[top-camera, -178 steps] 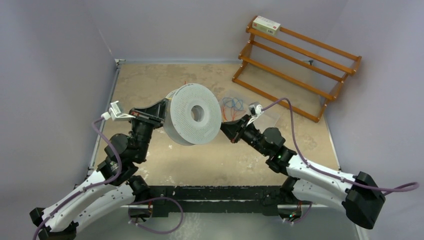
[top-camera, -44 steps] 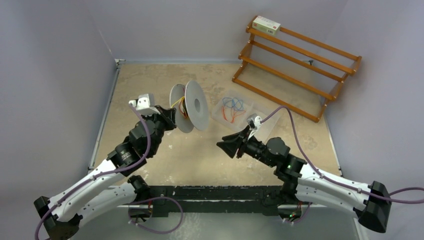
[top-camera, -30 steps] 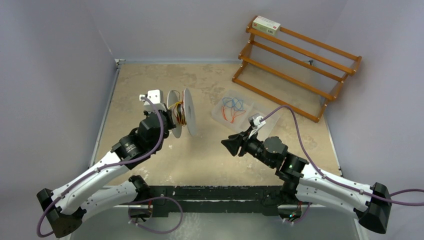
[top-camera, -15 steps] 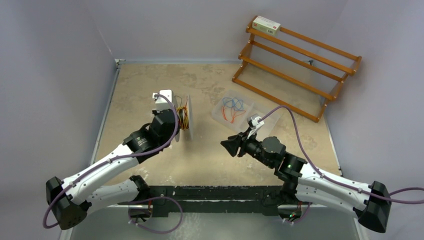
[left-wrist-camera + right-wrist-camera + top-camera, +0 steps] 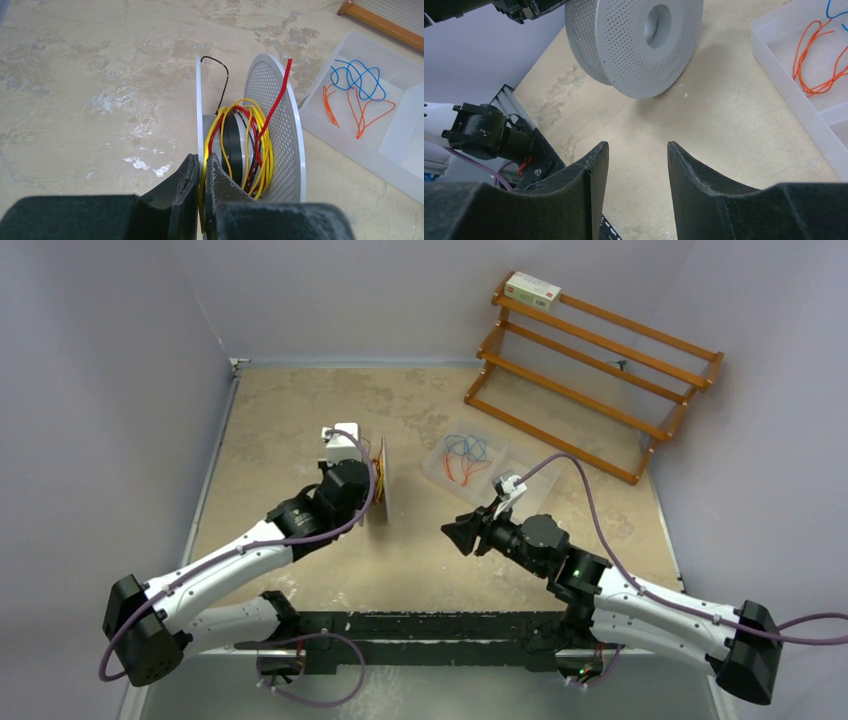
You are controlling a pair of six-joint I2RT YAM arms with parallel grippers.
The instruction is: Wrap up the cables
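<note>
left gripper (image 5: 201, 186) clamped the spool (image 5: 280, 125) flange, yellow cables (image 5: 265, 150) wound inside; right gripper (image 5: 636, 155), at the spool's 4 o'clock, gaped apart.

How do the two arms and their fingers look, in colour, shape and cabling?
The left arm and right arm have white links dotted with small dark marks, joined by black joints. A thick purple cord runs along each to a small white camera at the wrist. The fingers are matte black wedges tapering to blunt tips.
</note>
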